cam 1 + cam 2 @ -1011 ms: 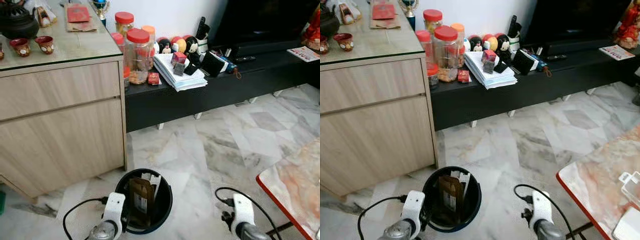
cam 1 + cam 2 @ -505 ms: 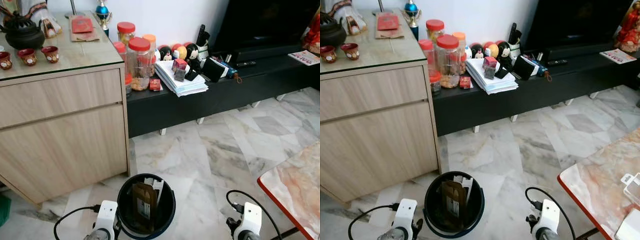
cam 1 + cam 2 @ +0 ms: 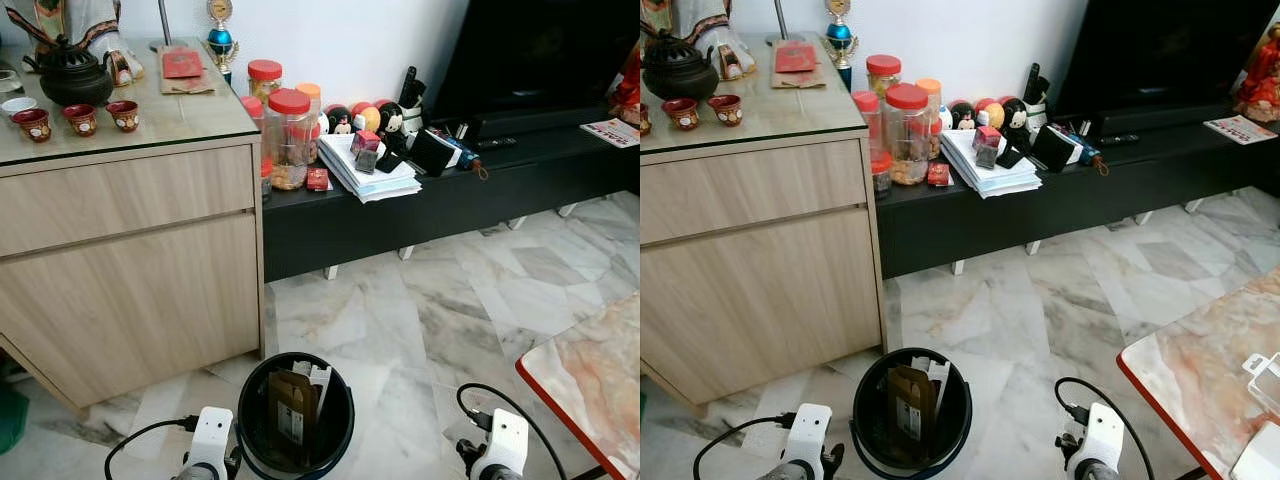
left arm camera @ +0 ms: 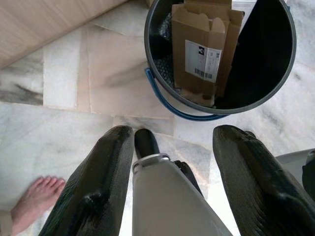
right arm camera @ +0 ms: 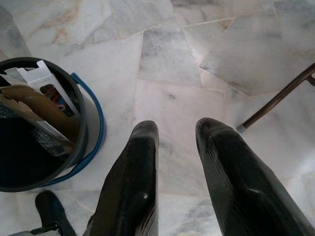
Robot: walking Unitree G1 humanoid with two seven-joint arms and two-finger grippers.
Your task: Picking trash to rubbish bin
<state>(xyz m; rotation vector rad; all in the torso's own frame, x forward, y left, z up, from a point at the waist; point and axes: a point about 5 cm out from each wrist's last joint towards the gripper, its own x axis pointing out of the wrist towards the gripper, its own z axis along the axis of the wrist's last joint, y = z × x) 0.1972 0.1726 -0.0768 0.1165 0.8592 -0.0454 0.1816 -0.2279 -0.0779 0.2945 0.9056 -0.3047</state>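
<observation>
A black round rubbish bin [image 3: 295, 415] with a blue handle stands on the marble floor just in front of me. A brown cardboard box [image 4: 202, 44] and a white carton [image 5: 37, 78] stick up inside it. My left gripper [image 4: 174, 133] hangs beside and above the bin, open wide, with nothing between its fingers [image 4: 110, 182]. My right gripper [image 5: 177, 128] hangs over bare floor to the bin's right, open by a narrow gap and holding nothing. Both white wrist units [image 3: 210, 445] sit at the bottom edge of the eye views.
A wooden cabinet [image 3: 130, 250] stands close behind the bin on the left. A low black TV bench [image 3: 450, 190] carries jars and papers. A red-edged marbled table [image 3: 590, 370] is at the right, its leg [image 5: 275, 98] near my right gripper. A person's bare foot [image 4: 34, 196] is by my left side.
The camera has pulled back and tilted up, showing more of the cabinet top. Both wrists sit lower in the picture. The bin and its contents have not moved.
</observation>
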